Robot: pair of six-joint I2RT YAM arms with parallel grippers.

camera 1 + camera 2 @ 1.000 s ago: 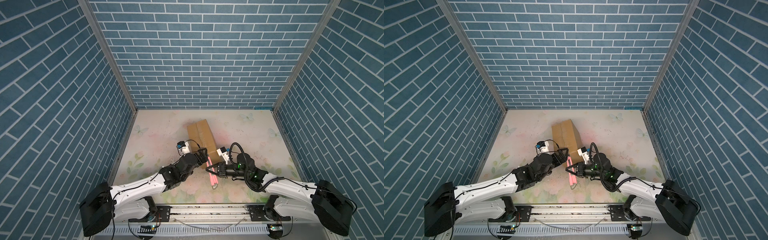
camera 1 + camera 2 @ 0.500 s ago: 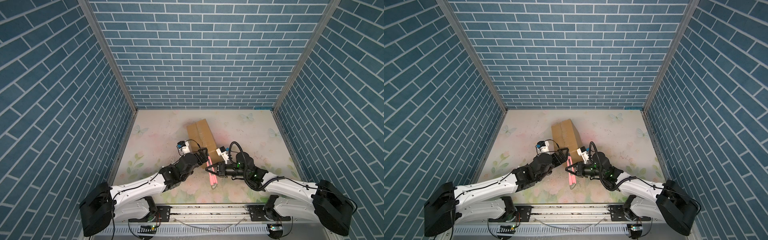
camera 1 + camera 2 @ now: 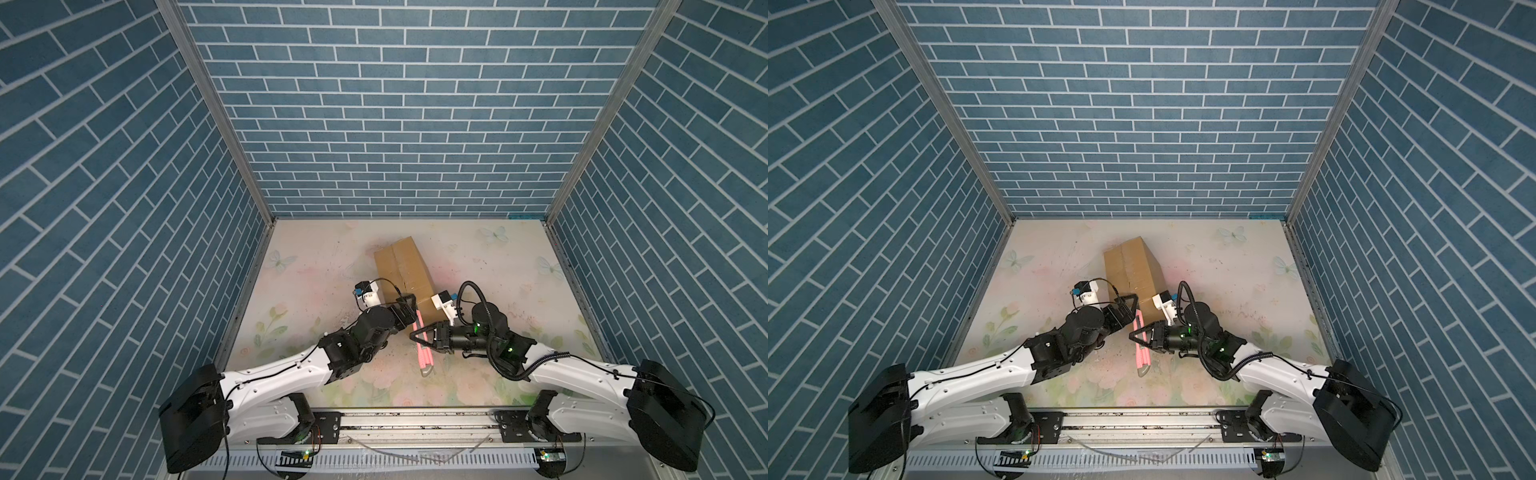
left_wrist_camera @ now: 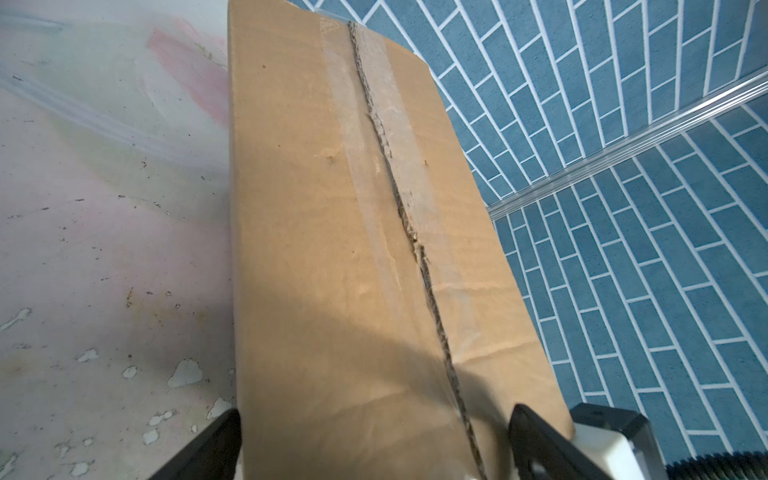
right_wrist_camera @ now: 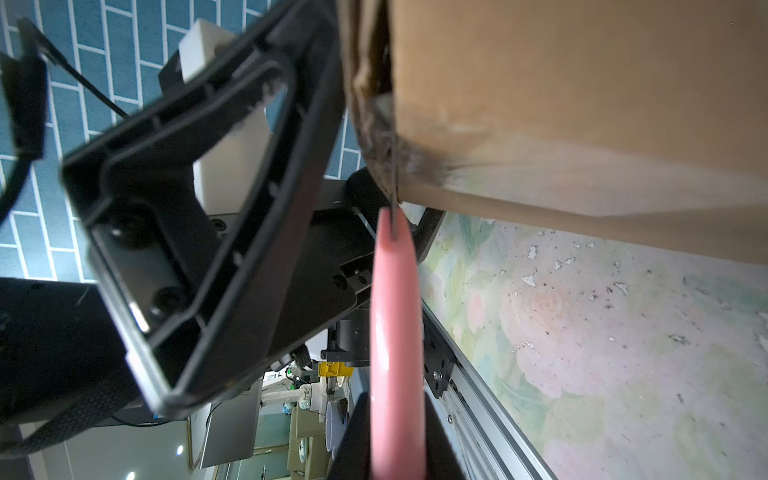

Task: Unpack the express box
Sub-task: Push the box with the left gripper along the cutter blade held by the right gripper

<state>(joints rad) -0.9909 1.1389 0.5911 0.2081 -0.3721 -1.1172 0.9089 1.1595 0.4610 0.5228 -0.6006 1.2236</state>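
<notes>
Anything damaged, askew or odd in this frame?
On the plain brown cardboard express box, the lengthwise seam is ragged and frayed along its tape, and creases cross one flap. The floral table mat is flecked with chipped patches. Nothing is spilled.

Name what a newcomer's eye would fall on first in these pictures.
A brown box lies in the middle, its top seam ragged. The right pincer grips a pink knife whose blade meets the box's near end. The left pincer stands open astride that same end.
</notes>
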